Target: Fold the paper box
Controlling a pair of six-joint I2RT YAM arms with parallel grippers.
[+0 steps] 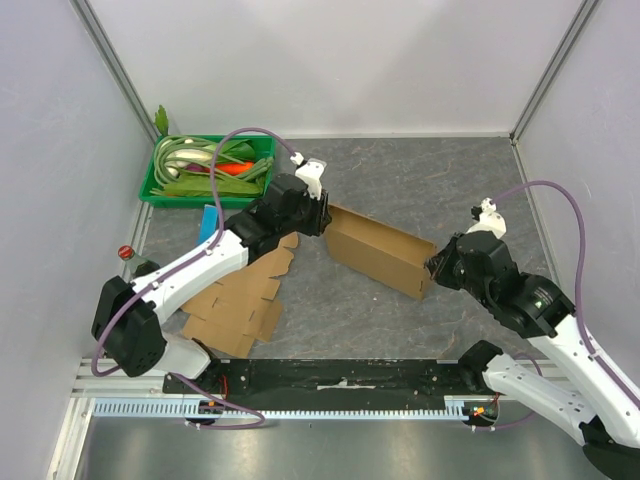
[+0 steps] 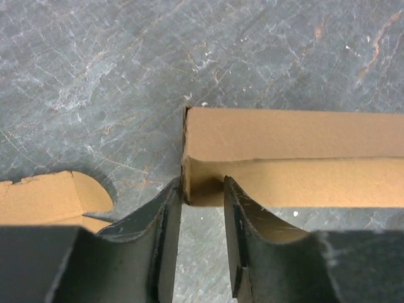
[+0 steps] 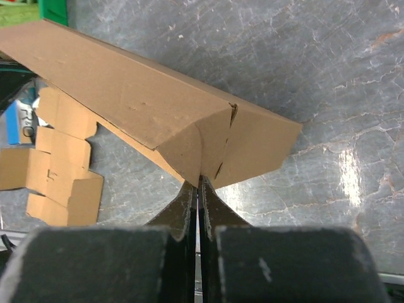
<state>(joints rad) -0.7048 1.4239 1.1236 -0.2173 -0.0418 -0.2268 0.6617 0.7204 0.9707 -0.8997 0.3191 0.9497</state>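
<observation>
Both sets of fingers meet the paper box [image 1: 380,250], which is held up above the table [image 1: 430,180], stretched between them. The right fingers [image 3: 183,211] are pinched shut on its end flap, and the left fingers [image 2: 165,218] stand slightly parted astride the opposite end corner, not clamping it. Its long walls look raised, but the ends and top seem left to close, while flat cardboard blanks [image 1: 235,305] wait behind the left fingers.

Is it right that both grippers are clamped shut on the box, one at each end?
Only the right gripper is shut on the box. The left gripper is at the other end but open: the left wrist view shows its jaws apart at the box end, not clamped.
</observation>
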